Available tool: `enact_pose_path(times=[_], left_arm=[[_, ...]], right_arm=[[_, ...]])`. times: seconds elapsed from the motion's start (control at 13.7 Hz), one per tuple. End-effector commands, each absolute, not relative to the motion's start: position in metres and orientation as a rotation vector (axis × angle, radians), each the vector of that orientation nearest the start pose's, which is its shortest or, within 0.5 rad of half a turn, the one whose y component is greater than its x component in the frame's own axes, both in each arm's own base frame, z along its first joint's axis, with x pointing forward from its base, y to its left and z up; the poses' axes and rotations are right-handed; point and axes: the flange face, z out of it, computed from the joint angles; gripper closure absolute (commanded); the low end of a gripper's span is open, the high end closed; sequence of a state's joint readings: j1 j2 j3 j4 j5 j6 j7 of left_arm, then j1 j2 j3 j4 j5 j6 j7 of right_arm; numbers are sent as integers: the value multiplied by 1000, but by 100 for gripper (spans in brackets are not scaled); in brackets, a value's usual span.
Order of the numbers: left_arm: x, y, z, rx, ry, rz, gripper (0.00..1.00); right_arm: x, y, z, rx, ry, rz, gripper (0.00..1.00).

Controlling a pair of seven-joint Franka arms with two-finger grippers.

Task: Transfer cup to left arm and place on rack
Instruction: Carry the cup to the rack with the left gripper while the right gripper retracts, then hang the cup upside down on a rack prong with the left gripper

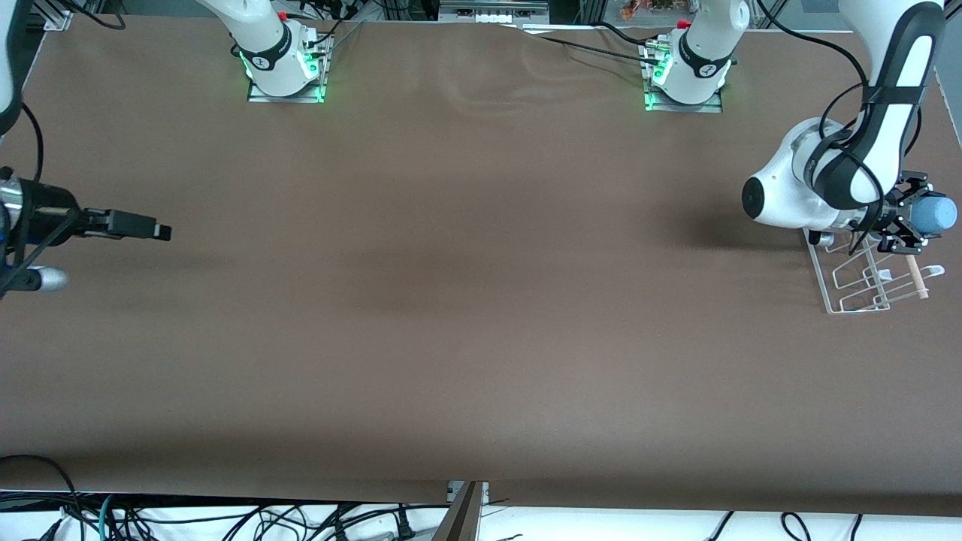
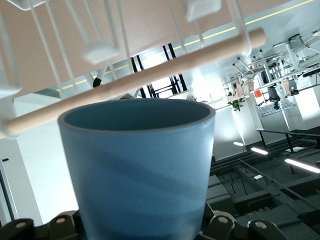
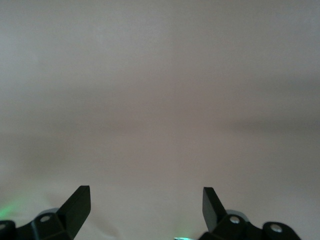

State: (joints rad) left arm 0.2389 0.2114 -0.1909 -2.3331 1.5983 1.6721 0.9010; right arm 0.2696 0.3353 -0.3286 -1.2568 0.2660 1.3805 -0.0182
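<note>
Left wrist view only: cup (image 2: 137, 170) mouth close against the rack's wooden rod (image 2: 135, 80). Front view: left gripper (image 1: 911, 219) clamped on cup (image 1: 936, 215), over rack (image 1: 872, 274) at left arm's table end. Right gripper (image 3: 146, 202) moving, fingers spread wide, holding nothing

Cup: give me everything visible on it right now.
The cup is a plain light-blue tumbler, handleless, slightly tapered, looking like matte plastic, empty inside. The left gripper holds it by its base, upside down, mouth pointing down, over the rack at the left arm's end of the table. Its rim is near the rack's wooden rod; contact is unclear.
</note>
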Motion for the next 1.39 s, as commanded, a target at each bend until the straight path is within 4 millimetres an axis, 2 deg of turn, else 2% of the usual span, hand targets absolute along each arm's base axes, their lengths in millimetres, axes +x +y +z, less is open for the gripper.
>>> enact_pose_path(times=[0.0, 0.07, 0.15, 0.29, 0.37, 0.44, 0.58, 0.66, 0.8, 0.88, 0.95, 1.02, 1.1, 1.17, 1.32], left_arm=[[461, 121, 268, -1074, 1492, 1301, 100], [457, 121, 265, -1069, 1497, 1307, 100], [456, 121, 264, -1068, 1498, 1307, 100], [450, 120, 258, -1072, 1496, 1307, 100], [442, 120, 253, -1074, 1492, 1306, 100], [438, 120, 249, -1084, 1479, 1303, 100], [435, 120, 246, -1089, 1472, 1297, 100], [434, 120, 245, -1092, 1470, 1295, 100], [433, 119, 240, -1102, 1464, 1281, 100], [433, 118, 238, -1107, 1464, 1275, 100], [432, 118, 235, -1115, 1461, 1268, 100], [431, 117, 232, -1117, 1462, 1263, 100], [431, 117, 230, -1117, 1466, 1263, 100], [431, 117, 227, -1116, 1473, 1265, 100], [431, 116, 224, -1111, 1479, 1267, 100]], right_arm=[[577, 63, 642, -3044, -96, 197, 1], [562, 60, 655, -3050, -105, 201, 1], [551, 58, 652, -3073, -110, 221, 1], [530, 53, 629, -3057, -114, 228, 1], [516, 66, 624, -3077, -174, 187, 1], [510, 80, 620, -3150, -236, 186, 1], [512, 100, 619, -3250, -319, 177, 1], [515, 100, 627, -3248, -313, 140, 1], [539, 101, 626, -3244, -316, 130, 1], [548, 101, 610, -3263, -312, 174, 1], [551, 99, 608, -3271, -300, 171, 1], [554, 88, 604, -3254, -262, 176, 1], [549, 77, 597, -3197, -223, 215, 1], [542, 61, 599, -3138, -162, 205, 1], [536, 55, 597, -3116, -142, 212, 1]])
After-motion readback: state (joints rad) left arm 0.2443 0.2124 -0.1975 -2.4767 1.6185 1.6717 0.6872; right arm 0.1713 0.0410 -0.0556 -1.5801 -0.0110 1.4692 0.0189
